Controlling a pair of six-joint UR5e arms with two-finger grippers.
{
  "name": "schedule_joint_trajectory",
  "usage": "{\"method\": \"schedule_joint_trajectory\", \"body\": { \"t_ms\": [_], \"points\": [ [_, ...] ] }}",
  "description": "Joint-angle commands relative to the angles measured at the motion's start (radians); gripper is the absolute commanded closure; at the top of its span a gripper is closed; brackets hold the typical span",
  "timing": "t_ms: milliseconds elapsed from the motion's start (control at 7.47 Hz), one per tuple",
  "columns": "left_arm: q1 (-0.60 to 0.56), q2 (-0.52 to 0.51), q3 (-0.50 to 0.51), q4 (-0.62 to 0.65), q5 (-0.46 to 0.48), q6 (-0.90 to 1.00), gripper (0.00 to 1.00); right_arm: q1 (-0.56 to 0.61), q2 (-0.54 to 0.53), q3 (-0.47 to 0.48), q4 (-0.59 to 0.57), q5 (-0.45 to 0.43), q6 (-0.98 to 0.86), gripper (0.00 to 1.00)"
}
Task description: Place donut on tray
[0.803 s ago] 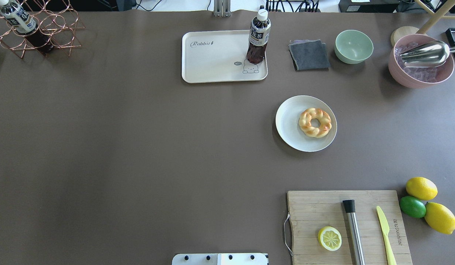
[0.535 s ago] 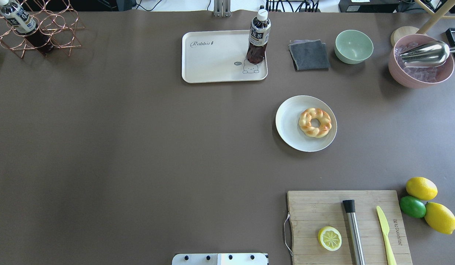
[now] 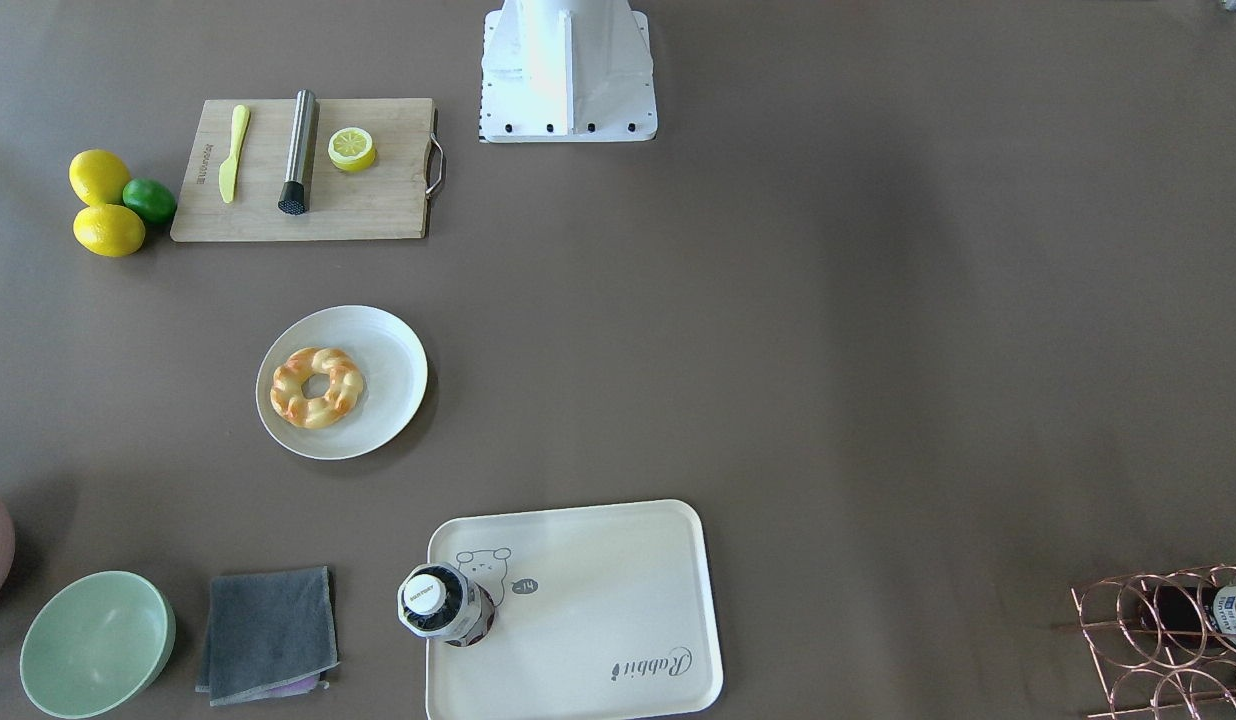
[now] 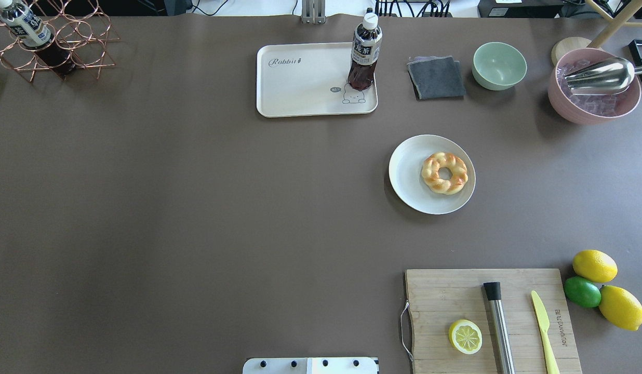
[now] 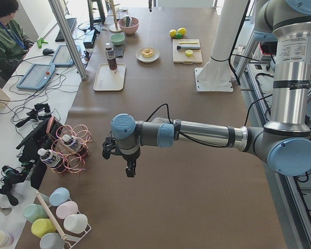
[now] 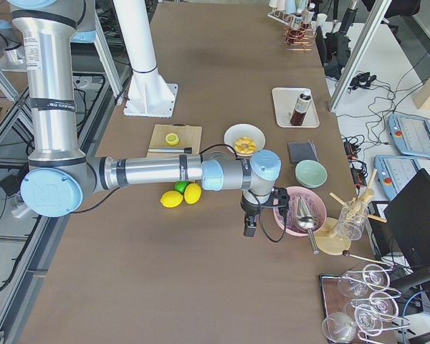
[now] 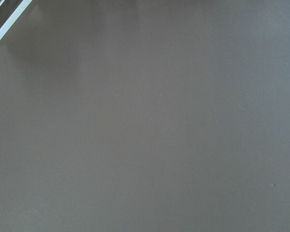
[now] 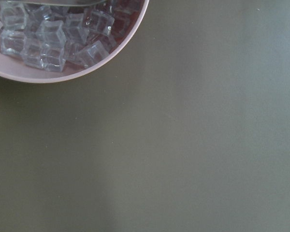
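Because both arms hang out toward the table's ends, nothing hides the food, but I cannot tell if the left gripper [image 5: 128, 170] or the right gripper [image 6: 249, 226] is wide or narrow. Close to the robot is the cutting board [image 4: 440, 296] with a lemon half [image 4: 465, 336]. Farther out, the donut [image 4: 444, 173] lies flat on the round plate [image 4: 406, 176], so it looks easy to grab from above. Farthest is the tray [image 4: 300, 83]; a bottle [image 4: 363, 57] stands on its bear corner, so the bare side has room.

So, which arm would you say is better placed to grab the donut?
Right, probably: the right gripper hangs by the pink bowl, near the donut; the left gripper is far by the wire rack.
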Motion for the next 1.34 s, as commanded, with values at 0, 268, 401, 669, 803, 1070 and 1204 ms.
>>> {"method": "schedule_joint_trajectory", "body": {
  "t_ms": [0, 268, 401, 669, 803, 1070, 1204],
  "points": [
    [-0.003, 0.001, -0.001, -0.003, 0.002, 0.0, 0.01, 0.0, 0.0, 0.0, 0.0, -0.001, 0.0, 0.0],
    [-0.029, 0.003, -0.002, -0.041, 0.002, 0.0, 0.01, 0.0, 0.0, 0.003, 0.002, 0.012, -0.005, 0.0],
    [-0.032, 0.004, -0.002, -0.087, 0.002, 0.0, 0.01, -0.002, 0.005, 0.004, 0.002, 0.012, -0.008, 0.0],
    [-0.059, 0.016, -0.002, -0.22, 0.002, -0.003, 0.01, -0.026, 0.014, 0.02, 0.003, 0.018, -0.014, 0.0],
    [-0.076, 0.013, -0.007, -0.273, -0.005, -0.008, 0.01, -0.035, 0.021, 0.044, 0.003, 0.019, -0.016, 0.0],
    [-0.069, 0.022, 0.004, -0.31, -0.002, -0.005, 0.01, -0.04, 0.023, 0.038, 0.005, 0.012, -0.02, 0.0],
    [-0.069, 0.027, 0.001, -0.311, -0.008, -0.008, 0.01, -0.04, 0.0, 0.055, 0.052, 0.013, -0.063, 0.0]
  ]
}}
